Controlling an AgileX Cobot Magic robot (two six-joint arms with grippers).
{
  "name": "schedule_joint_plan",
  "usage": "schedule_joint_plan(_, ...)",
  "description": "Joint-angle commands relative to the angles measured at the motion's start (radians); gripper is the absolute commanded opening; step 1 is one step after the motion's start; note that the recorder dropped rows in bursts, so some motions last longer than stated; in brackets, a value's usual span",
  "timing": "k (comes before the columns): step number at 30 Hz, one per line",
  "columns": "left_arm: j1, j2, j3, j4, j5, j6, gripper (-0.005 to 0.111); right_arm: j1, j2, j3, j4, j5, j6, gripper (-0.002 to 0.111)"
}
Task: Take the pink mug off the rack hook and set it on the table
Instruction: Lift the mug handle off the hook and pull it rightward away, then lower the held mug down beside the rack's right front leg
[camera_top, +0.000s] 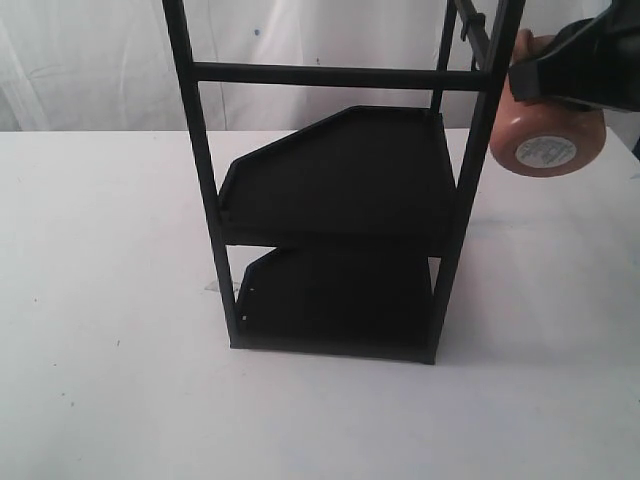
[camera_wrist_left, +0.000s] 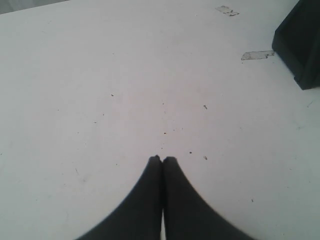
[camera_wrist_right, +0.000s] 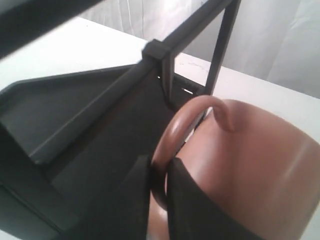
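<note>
The pink mug hangs in the air at the upper right, just right of the black rack, its base with the round white sticker facing the camera. My right gripper is shut on the mug's loop handle, one finger on each side of it. The mug body fills the right wrist view beside the rack's bars. A small black hook shows on the rack's top right bar, apart from the mug. My left gripper is shut and empty above the white table.
The rack has two angular black tray shelves and stands mid-table. Its corner shows in the left wrist view, with bits of tape on the table nearby. White curtain hangs behind.
</note>
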Motion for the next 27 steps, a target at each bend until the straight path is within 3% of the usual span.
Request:
schedule_joint_plan(1,0.004,-0.004,0.002,-0.012,0.004,0.0,0.001,0.001,-0.009,0.001,-0.14,-0.013,0.112,0.0)
schedule_joint_plan(14,0.004,-0.004,0.002,-0.012,0.004,0.0,0.001,0.001,-0.09,0.006,-0.279,-0.003,0.154,0.0)
schedule_joint_plan(22,0.004,-0.004,0.002,-0.012,0.004,0.0,0.001,0.001,-0.205,0.303,-0.285,-0.452,0.154,0.0)
schedule_joint_plan(27,0.004,-0.004,0.002,-0.012,0.004,0.0,0.001,0.001,-0.268,0.459,-0.24,-0.629,0.202,0.0)
